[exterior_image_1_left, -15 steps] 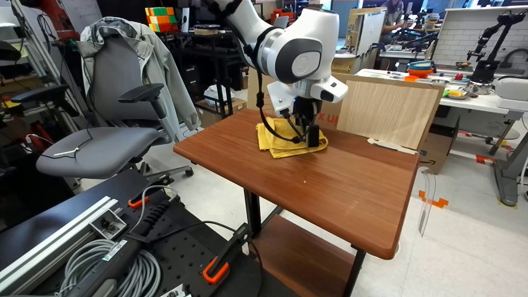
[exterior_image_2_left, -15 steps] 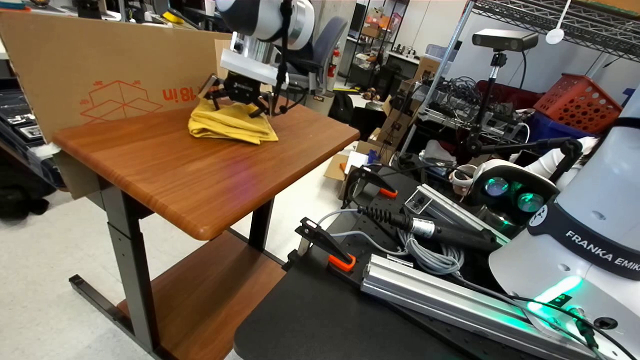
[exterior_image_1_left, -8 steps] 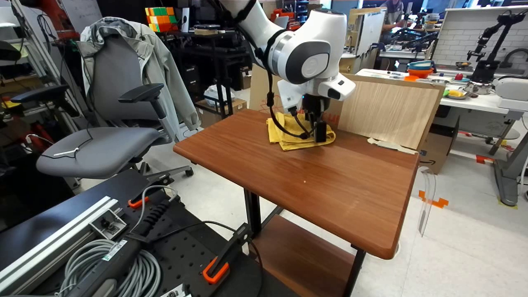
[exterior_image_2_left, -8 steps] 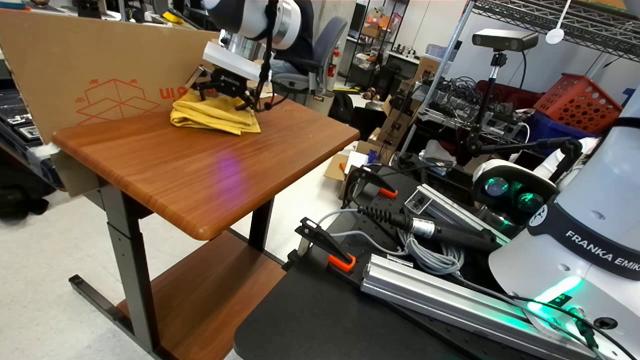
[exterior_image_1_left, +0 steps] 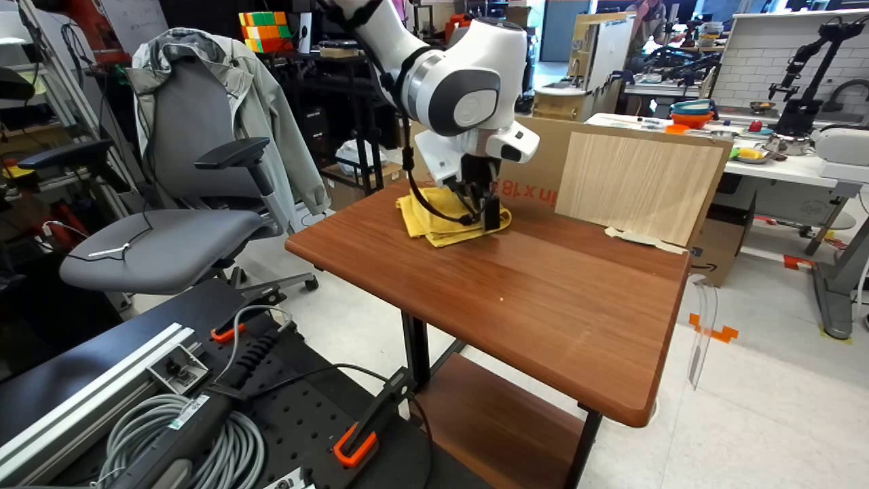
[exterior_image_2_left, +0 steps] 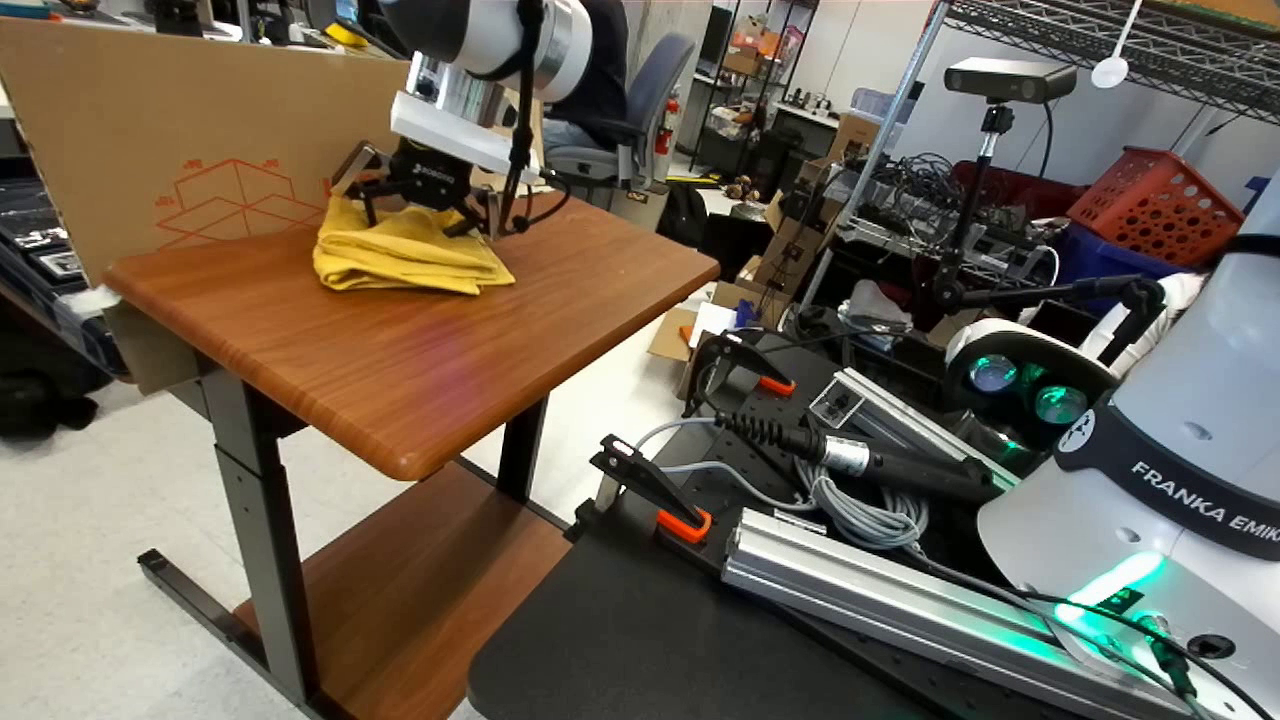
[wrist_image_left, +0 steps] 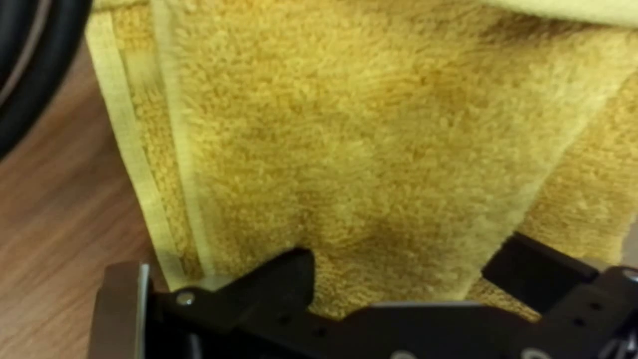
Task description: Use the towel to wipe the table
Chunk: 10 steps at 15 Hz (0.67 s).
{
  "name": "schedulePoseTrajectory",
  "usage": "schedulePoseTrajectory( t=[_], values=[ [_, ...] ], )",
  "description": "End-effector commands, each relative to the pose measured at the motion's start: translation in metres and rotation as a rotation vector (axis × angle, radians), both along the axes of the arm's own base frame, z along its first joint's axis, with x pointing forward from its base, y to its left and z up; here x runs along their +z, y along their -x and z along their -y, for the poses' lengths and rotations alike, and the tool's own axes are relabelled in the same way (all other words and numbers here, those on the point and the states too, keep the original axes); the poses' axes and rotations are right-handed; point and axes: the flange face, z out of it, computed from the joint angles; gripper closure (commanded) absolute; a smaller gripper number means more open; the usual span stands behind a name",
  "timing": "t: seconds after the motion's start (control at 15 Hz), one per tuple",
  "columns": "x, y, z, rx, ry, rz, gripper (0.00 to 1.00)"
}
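The folded yellow towel lies flat on the brown wooden table (exterior_image_1_left: 536, 299), near its back edge. It shows in both exterior views (exterior_image_1_left: 426, 219) (exterior_image_2_left: 400, 262) and fills most of the wrist view (wrist_image_left: 349, 139). My gripper (exterior_image_2_left: 415, 222) points down onto the towel. In the wrist view my gripper (wrist_image_left: 402, 259) has its two black fingers set wide apart, with flat towel between them. The fingertips appear to press on the towel's top; exact contact is hard to tell. A strip of table (wrist_image_left: 55, 214) shows beside the towel in the wrist view.
A cardboard sheet (exterior_image_2_left: 90, 140) stands upright along the table's back edge, with a light wood panel (exterior_image_1_left: 638, 180) against it. A grey office chair (exterior_image_1_left: 170, 231) stands beside the table. A black bench (exterior_image_1_left: 319, 414) with clamps and cables is in front.
The towel and gripper slide together over the table. In an exterior view they go slightly right and back, then clearly left. The fingers stay apart.
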Motion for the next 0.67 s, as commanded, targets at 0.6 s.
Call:
schedulePoseTrajectory(
  t=[0.6],
  values=[
    [-0.038,0.171,-0.076,0.568,-0.04,-0.103,0.0]
  ],
)
